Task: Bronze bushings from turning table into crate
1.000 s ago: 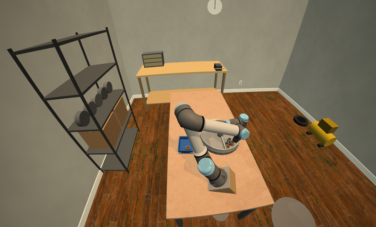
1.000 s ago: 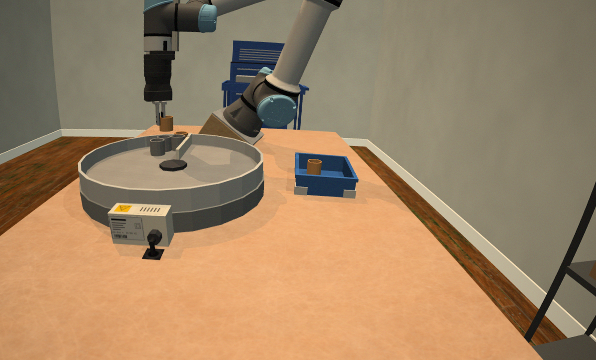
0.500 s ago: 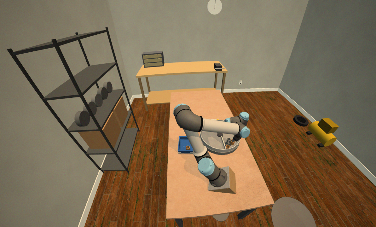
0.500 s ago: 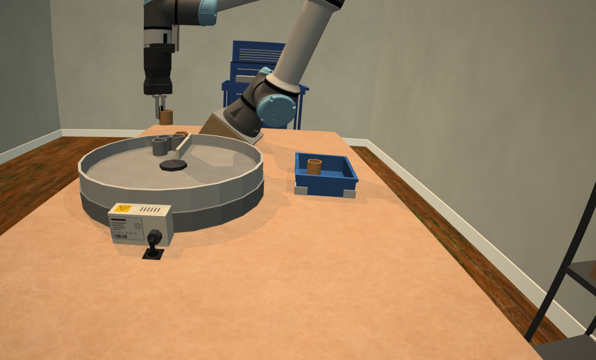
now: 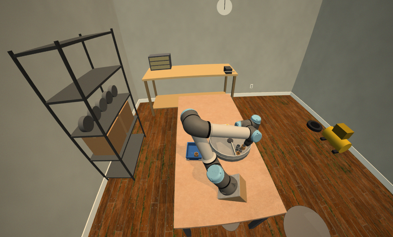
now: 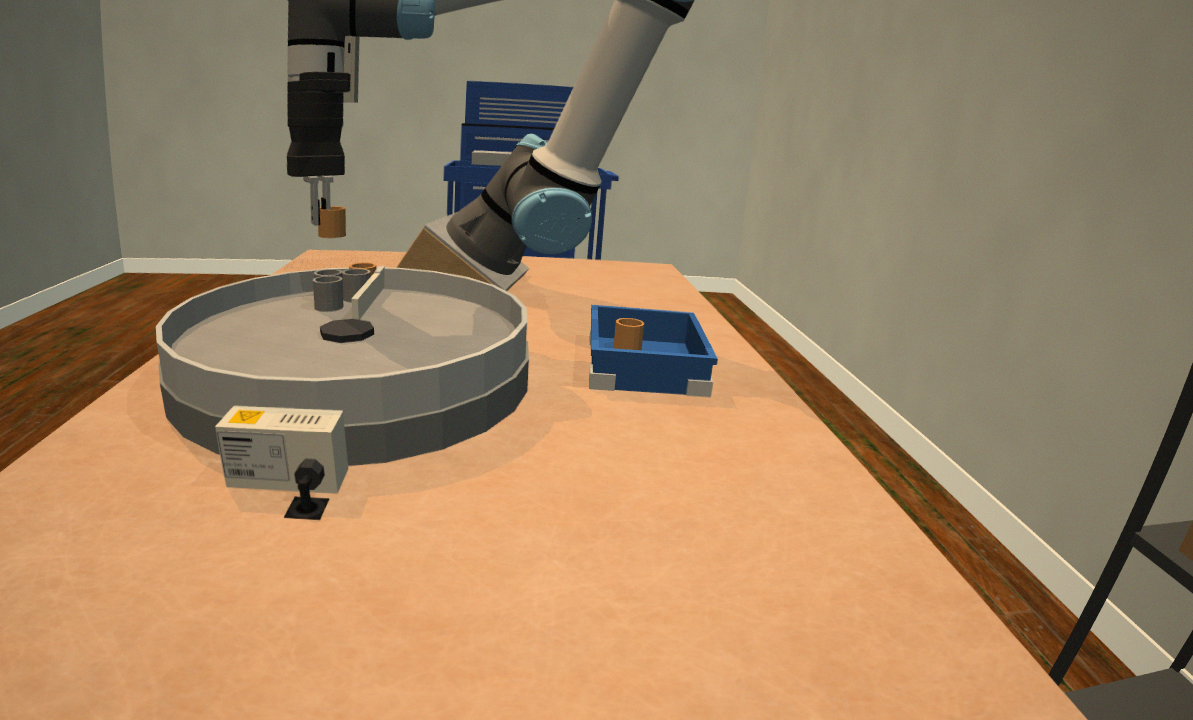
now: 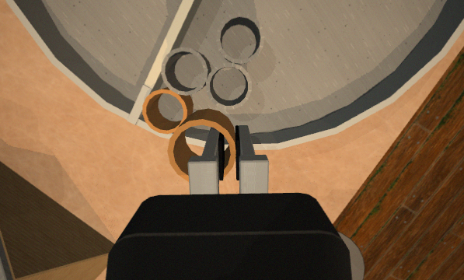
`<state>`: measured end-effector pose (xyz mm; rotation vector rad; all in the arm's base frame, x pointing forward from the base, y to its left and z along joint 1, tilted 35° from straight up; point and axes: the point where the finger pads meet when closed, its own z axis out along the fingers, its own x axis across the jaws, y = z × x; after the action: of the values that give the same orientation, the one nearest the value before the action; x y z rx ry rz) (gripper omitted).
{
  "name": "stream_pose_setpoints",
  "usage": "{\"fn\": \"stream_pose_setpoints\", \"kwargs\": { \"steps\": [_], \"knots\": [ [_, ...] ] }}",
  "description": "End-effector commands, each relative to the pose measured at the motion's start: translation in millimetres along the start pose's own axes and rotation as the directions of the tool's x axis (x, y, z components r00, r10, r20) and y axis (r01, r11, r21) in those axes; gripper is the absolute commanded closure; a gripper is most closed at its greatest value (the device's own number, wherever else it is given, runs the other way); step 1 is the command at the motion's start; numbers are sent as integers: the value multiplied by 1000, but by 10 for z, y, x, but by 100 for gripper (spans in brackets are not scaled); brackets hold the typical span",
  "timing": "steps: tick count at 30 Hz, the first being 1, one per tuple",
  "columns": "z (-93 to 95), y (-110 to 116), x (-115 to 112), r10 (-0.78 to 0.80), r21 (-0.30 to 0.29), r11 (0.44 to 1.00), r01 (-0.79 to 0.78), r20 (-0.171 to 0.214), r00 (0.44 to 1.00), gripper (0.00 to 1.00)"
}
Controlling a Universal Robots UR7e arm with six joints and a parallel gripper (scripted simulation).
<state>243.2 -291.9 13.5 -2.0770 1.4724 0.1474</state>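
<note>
My gripper is shut on the wall of a bronze bushing, one finger inside it. It holds the bushing upright above the near rim of the turning table. Another bronze bushing stands on the turning table near the rim and the divider. Three steel bushings stand close by: one near the divider, one beside it and one farther in. The blue crate holds one upright bronze bushing.
A pale divider bar runs from the dark hub to the turning table's rim. A light control box and a black knob are at its side. The arm's upper links pass near the crate in the top view.
</note>
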Motion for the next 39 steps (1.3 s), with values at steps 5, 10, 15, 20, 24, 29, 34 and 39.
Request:
{"fn": "stream_pose_setpoints", "kwargs": {
  "steps": [5,10,15,20,24,29,34,39],
  "knots": [
    [-10,1,1,0,0,1000,0,0,1000,100],
    [-10,-406,-350,0,0,1000,0,0,1000,100],
    [-10,-406,-350,0,0,1000,0,0,1000,100],
    [-10,-406,-350,0,0,1000,0,0,1000,100],
    [-10,-567,-487,-1,0,1000,1,-1,1000,100],
    [-10,-811,-698,-1,0,1000,1,-1,1000,100],
    [-10,-811,-698,-1,0,1000,1,-1,1000,100],
    [-10,-811,-698,-1,0,1000,1,-1,1000,100]
  ]
}}
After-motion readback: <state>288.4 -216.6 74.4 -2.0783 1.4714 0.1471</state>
